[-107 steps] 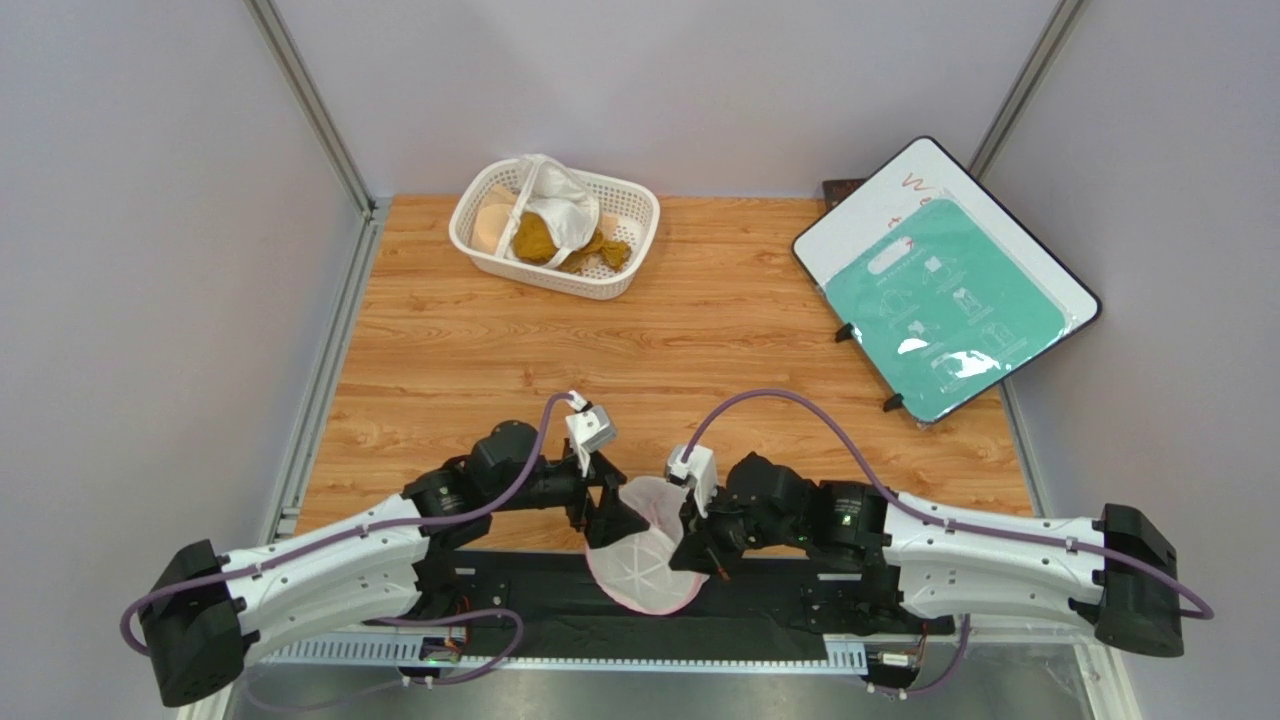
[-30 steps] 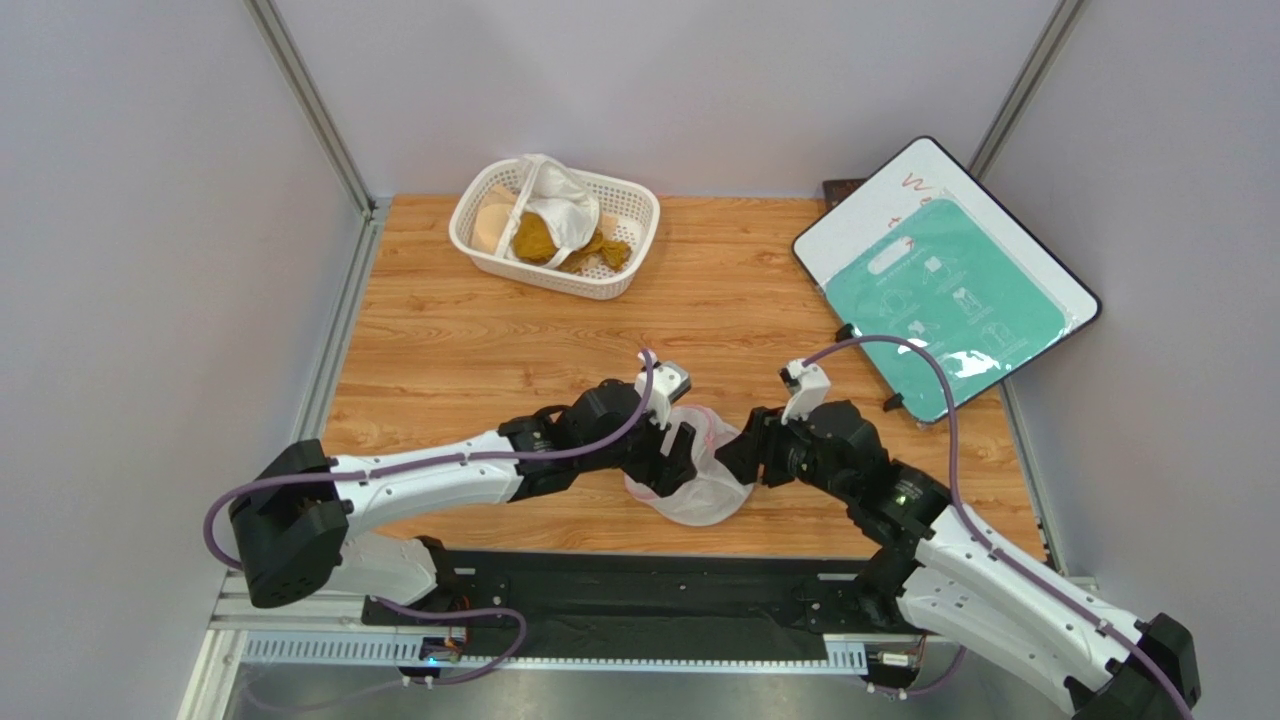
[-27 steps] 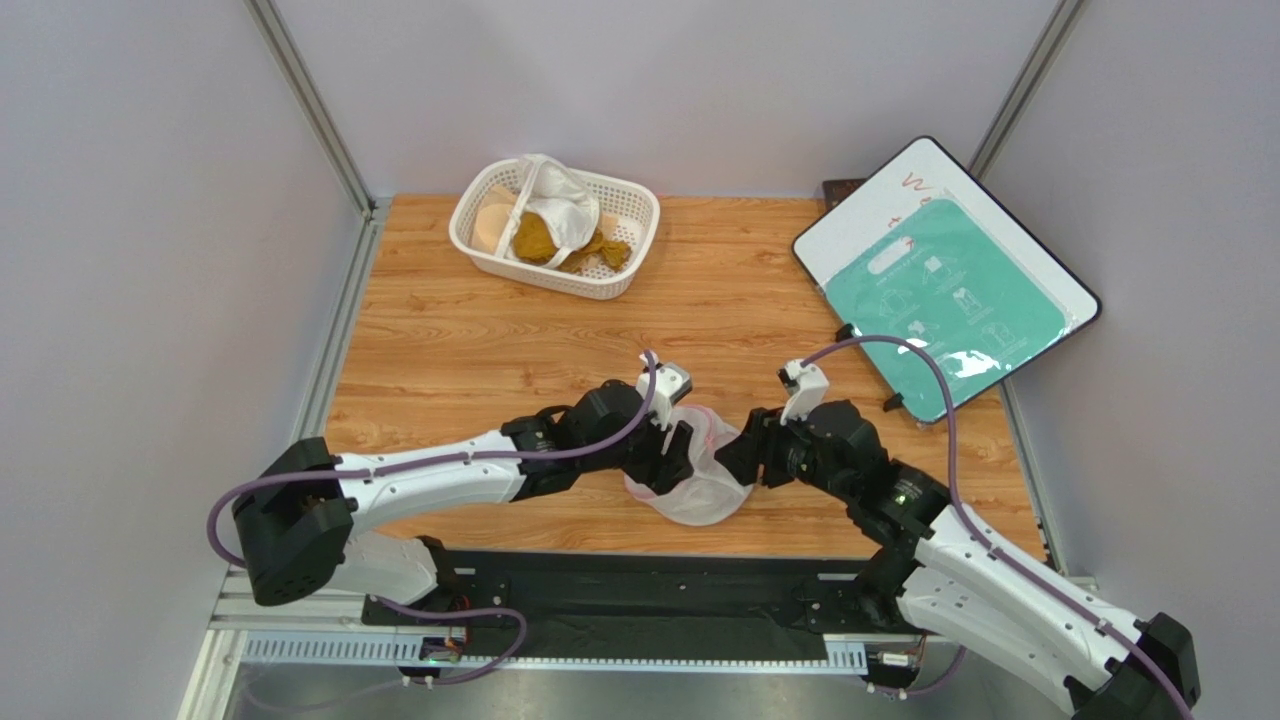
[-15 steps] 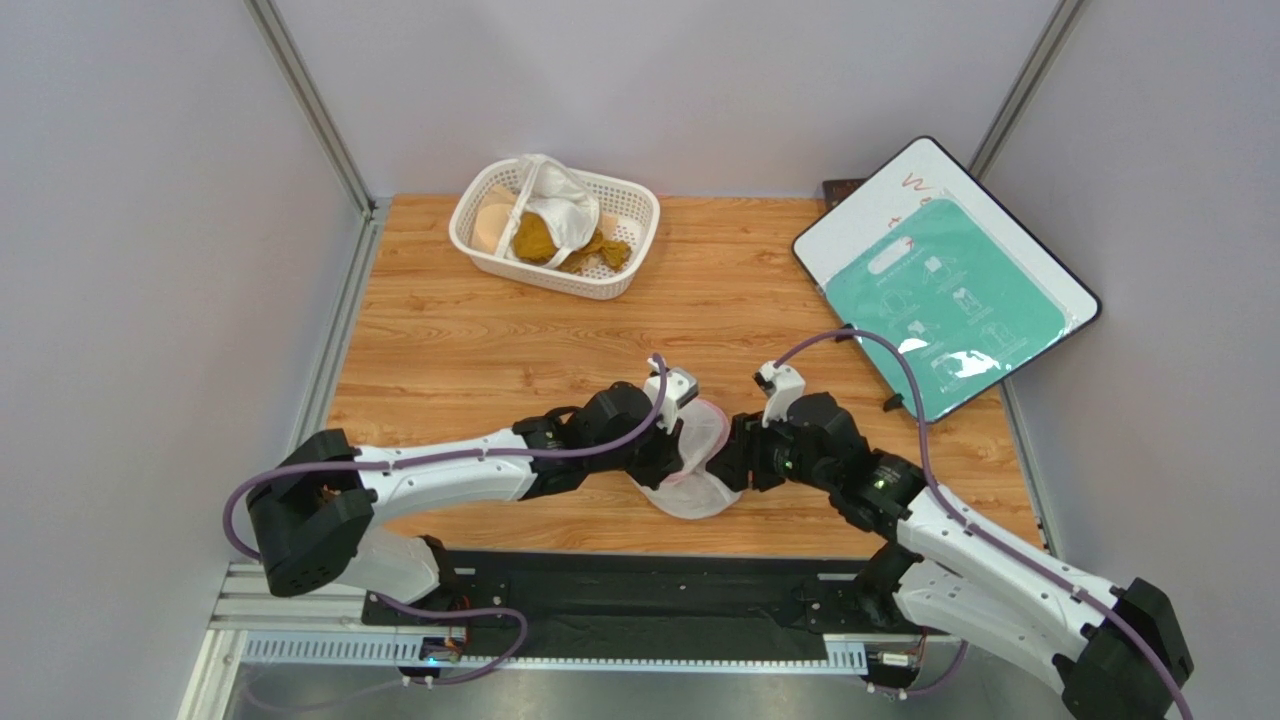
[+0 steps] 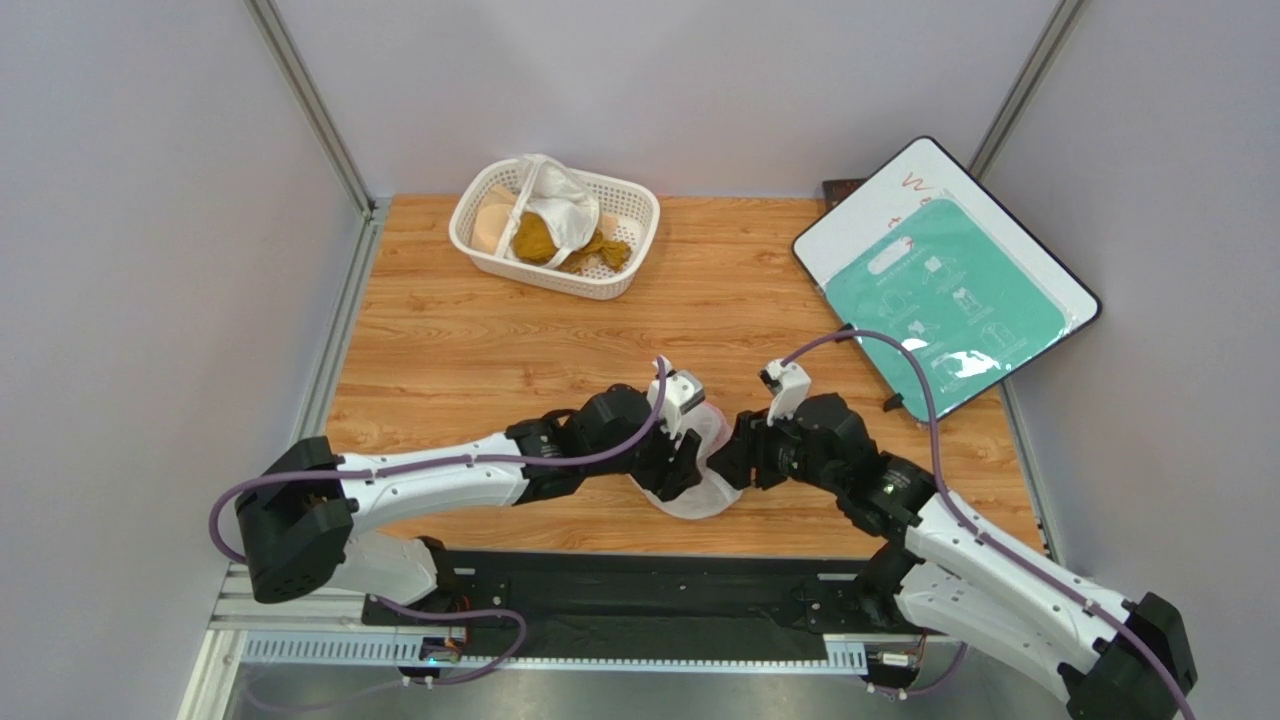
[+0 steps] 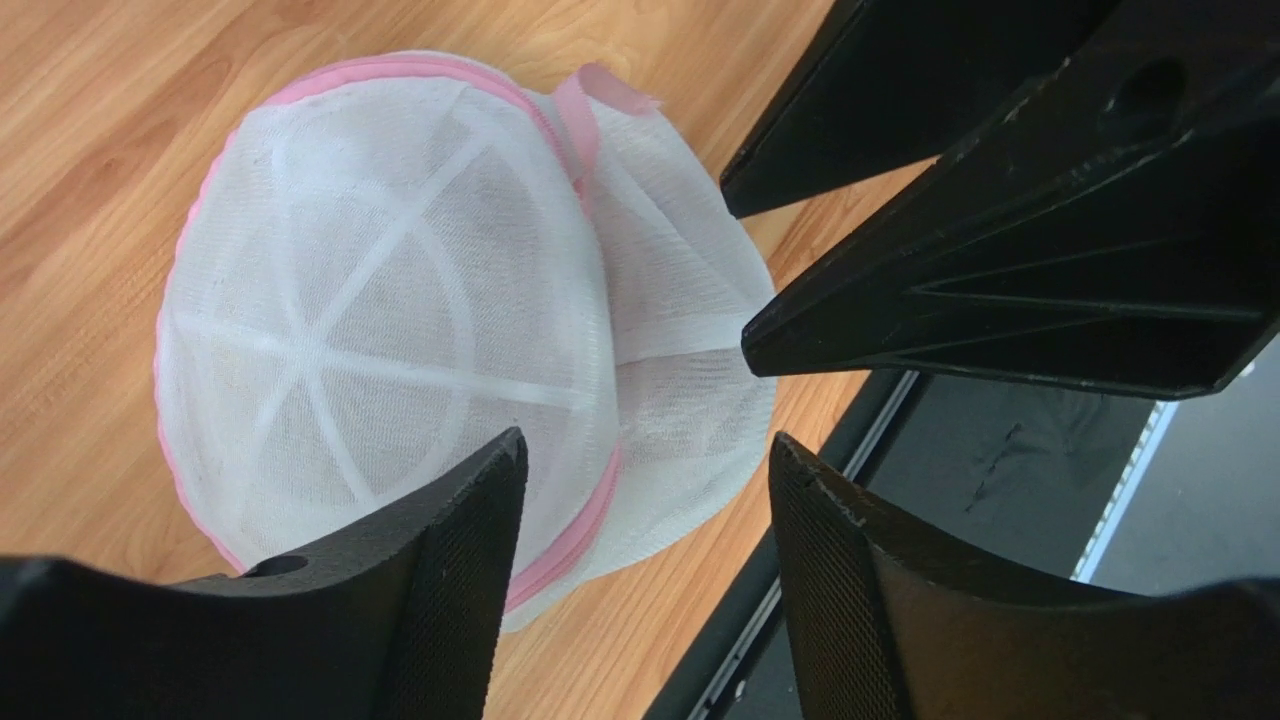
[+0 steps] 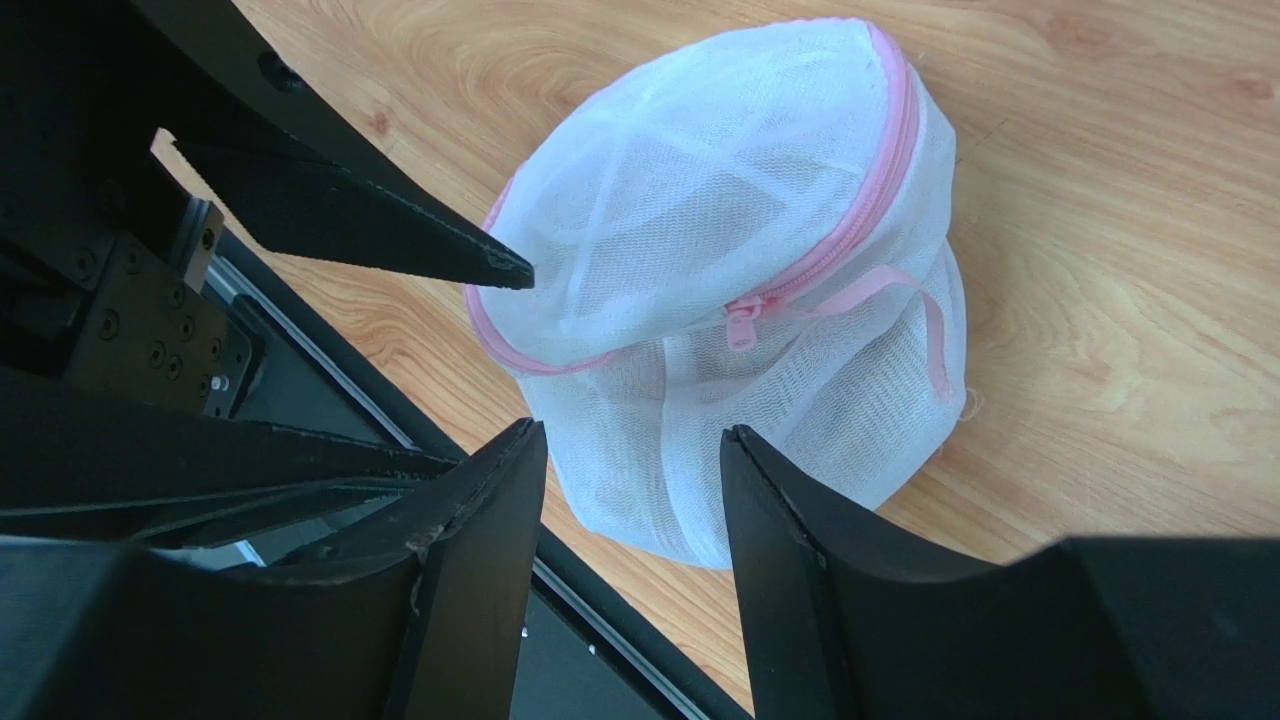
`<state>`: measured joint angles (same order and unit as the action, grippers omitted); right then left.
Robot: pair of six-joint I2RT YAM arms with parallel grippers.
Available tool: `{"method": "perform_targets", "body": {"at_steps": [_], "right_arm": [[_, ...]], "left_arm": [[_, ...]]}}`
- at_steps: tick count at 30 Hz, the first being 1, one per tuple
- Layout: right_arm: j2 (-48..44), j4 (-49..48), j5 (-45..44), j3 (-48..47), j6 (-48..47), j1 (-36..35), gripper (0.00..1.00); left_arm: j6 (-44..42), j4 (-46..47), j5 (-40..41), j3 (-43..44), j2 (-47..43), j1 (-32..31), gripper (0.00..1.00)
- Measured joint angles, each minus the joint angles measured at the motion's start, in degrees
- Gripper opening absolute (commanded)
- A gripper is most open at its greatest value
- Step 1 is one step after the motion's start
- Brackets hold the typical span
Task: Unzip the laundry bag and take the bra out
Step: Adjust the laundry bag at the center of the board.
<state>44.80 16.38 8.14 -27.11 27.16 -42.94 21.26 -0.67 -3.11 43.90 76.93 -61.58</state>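
Because its mesh is sheer, the laundry bag (image 7: 706, 225) would show any contents.

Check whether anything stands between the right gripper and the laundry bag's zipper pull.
Nothing visible does. The right gripper hovers open before the laundry bag, its pink zipper pull facing it uncovered; the left gripper is at the bag too.

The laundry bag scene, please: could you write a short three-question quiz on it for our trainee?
1. True or false: the laundry bag sits inside the white basket.
2. Multiple choice: its zipper trim is A green, B pink, C black.
3. Fill in: the bag rests on the wooden ____.
Key: 1 false; 2 B; 3 table.
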Motion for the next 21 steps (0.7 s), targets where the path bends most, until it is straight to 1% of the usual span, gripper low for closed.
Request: {"method": "perform_targets", "body": {"at_steps": [3, 7, 14, 19, 21], "right_arm": [[-3.19, 1.16, -0.68, 0.00, 0.13, 0.00, 0.52], [-6.86, 2.14, -1.05, 0.00, 0.55, 0.00, 0.52], [-8.96, 4.39, -1.25, 0.00, 0.74, 0.00, 0.52], [-9.51, 4.57, -1.44, 0.00, 1.09, 0.00, 0.52], [-9.51, 4.59, -1.42, 0.00, 1.14, 0.00, 0.52]], "left_arm": [[-1.40, -1.38, 0.50, 1.90, 0.48, -0.76, 0.70], [-3.72, -2.62, 2.64, 5.25, 3.82, -1.11, 0.70], [-5.57, -4.68, 8.44, 5.14, 6.23, -1.11, 0.70], [-5.73, -3.56, 9.44, 4.63, 6.97, -1.11, 0.70], [-5.68, -2.91, 9.42, 4.02, 7.69, -1.11, 0.60]]}}
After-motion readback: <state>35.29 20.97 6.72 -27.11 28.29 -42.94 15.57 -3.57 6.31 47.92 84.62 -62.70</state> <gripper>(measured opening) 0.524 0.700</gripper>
